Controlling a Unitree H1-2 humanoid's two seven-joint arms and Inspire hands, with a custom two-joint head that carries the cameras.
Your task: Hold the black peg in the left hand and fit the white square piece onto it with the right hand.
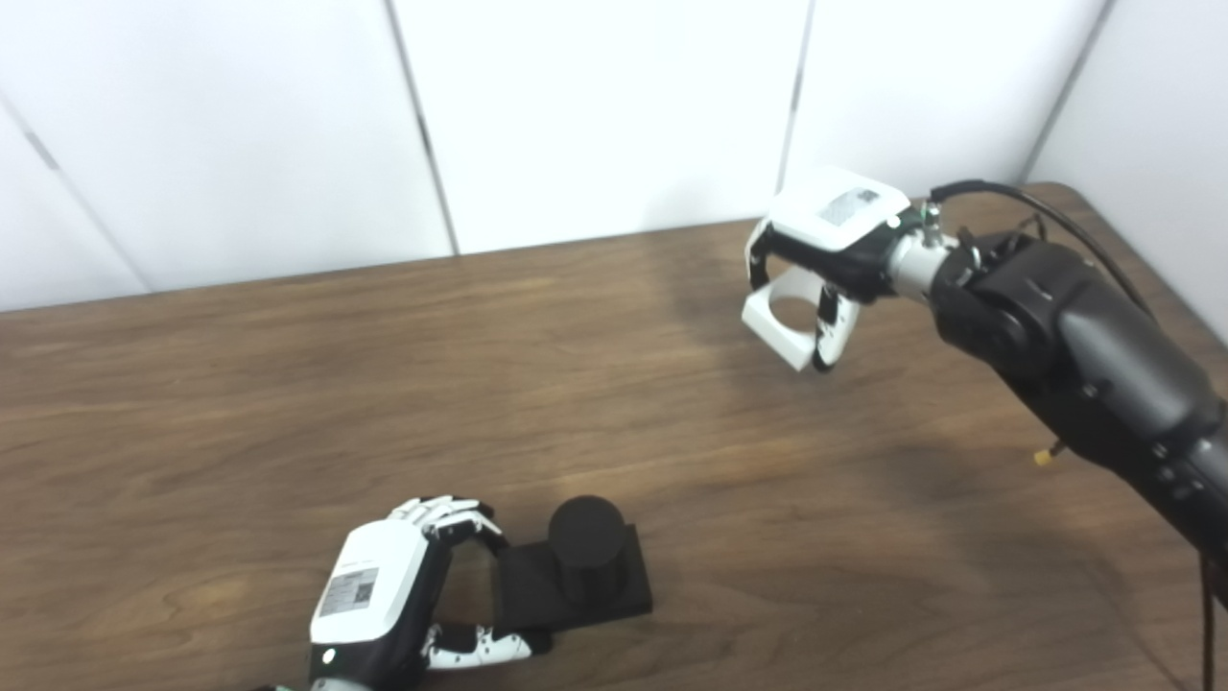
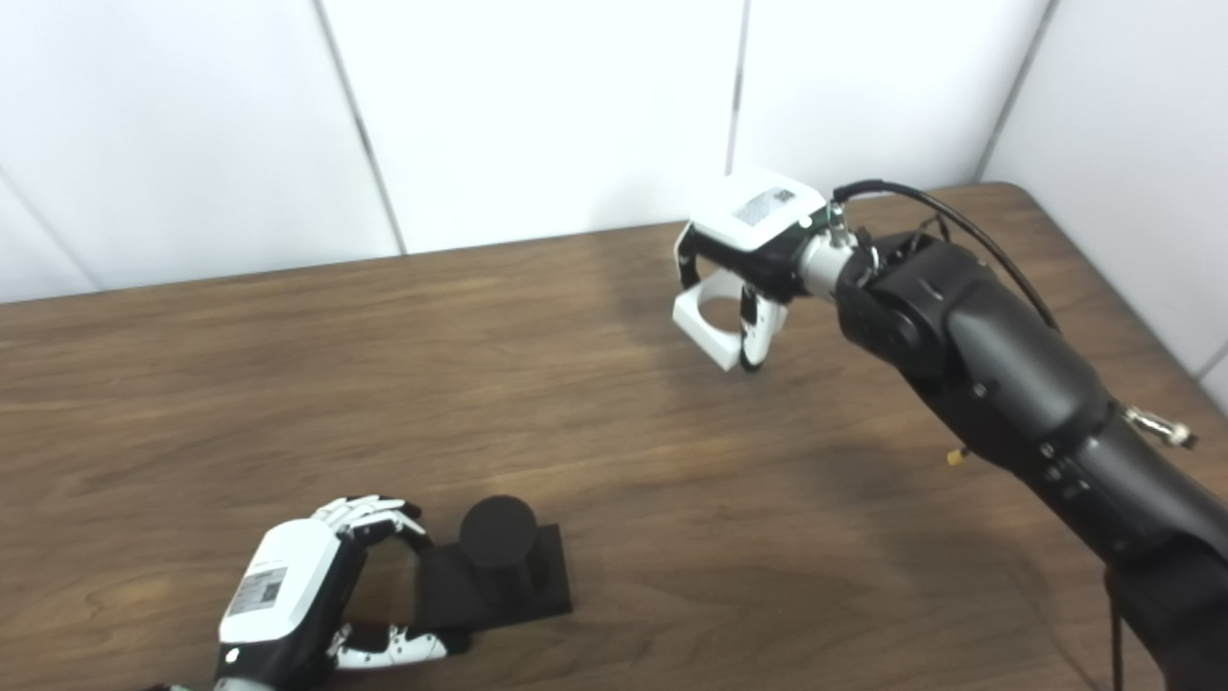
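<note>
The fingers [image 1: 451, 513] of the left hand [image 1: 384, 585] curl against the far-left corner of the black peg [image 1: 585, 552], with the thumb pressed against the front of its flat square base, so the hand is clamped on the piece. The peg is a short upright cylinder rising from that base, and the base lies flat on the wooden counter [image 1: 288, 384] near the front edge, left of centre. Far across the counter, toward the back right, the right hand [image 2: 753, 240] hangs in the air with its palm facing down. Its fingers wrap over the white square piece [image 2: 710, 331] and grip it from both sides. The piece is held clear of the counter and tilted, its round hole open toward the camera and its lower corner pointing down. The two parts are well apart, the white piece high and to the right of the peg. A black cable [image 2: 950, 226] arcs over the dark right forearm [image 2: 998, 374].
</note>
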